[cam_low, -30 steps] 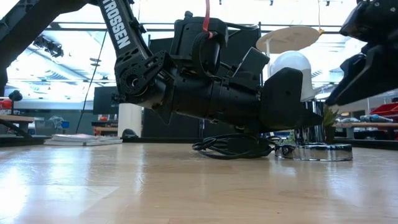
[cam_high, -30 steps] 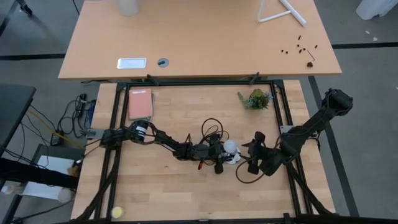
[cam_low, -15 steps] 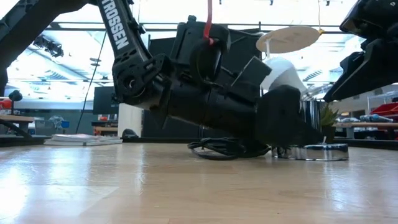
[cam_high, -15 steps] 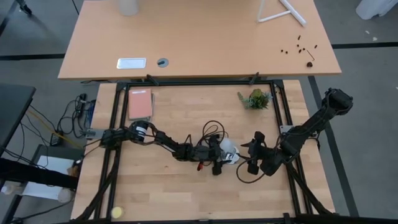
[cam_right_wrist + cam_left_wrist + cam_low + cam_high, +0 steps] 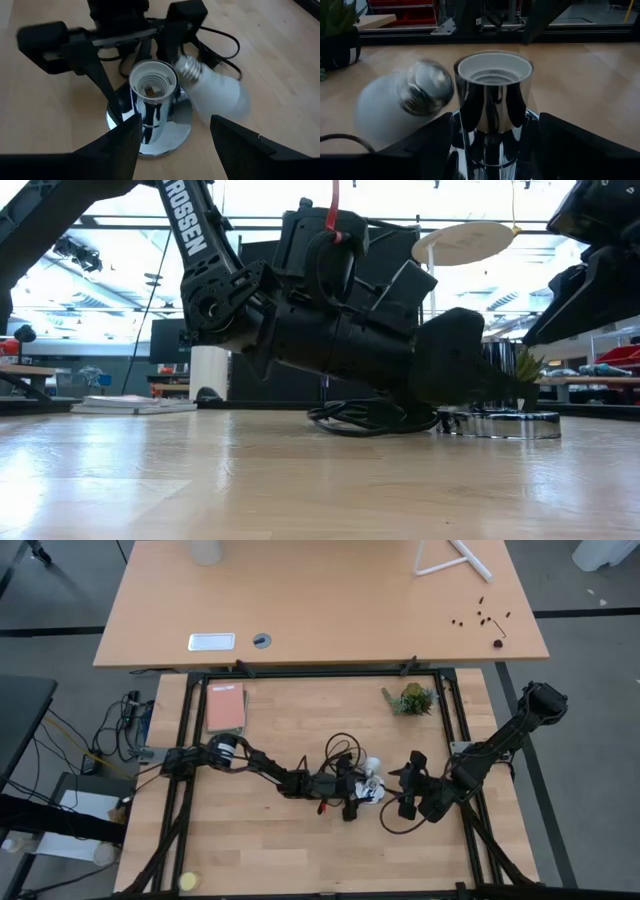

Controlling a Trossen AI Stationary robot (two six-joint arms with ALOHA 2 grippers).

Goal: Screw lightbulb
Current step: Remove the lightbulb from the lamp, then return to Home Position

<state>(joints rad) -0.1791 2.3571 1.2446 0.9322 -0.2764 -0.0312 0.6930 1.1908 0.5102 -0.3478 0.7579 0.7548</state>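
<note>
The chrome socket [image 5: 492, 107] stands upright on its disc base [image 5: 165, 130], its white threaded mouth up with nothing in it. The white lightbulb [image 5: 215, 90] lies tipped over on the socket's far side [image 5: 372, 769], blurred, with its grey screw base [image 5: 426, 89] against the socket's rim. My left gripper [image 5: 492, 145] is open and lies low and level, one finger on each side of the socket's tube. My right gripper [image 5: 175, 150] is open and hangs slanting above the table to the right of the socket [image 5: 402, 792]. In the low view my left gripper [image 5: 470, 370] hides the lightbulb.
The socket's black cord [image 5: 340, 748] coils on the table just beyond my left gripper. A potted plant [image 5: 410, 698] stands at the far right, a pink book [image 5: 226, 707] lies at the far left, and a yellow ball [image 5: 188, 881] sits at the near left corner.
My left gripper has opened and let go of the socket's tube. The lightbulb stood upright on the socket's mouth; it has tipped toward the table's far edge and fallen beside the socket.
</note>
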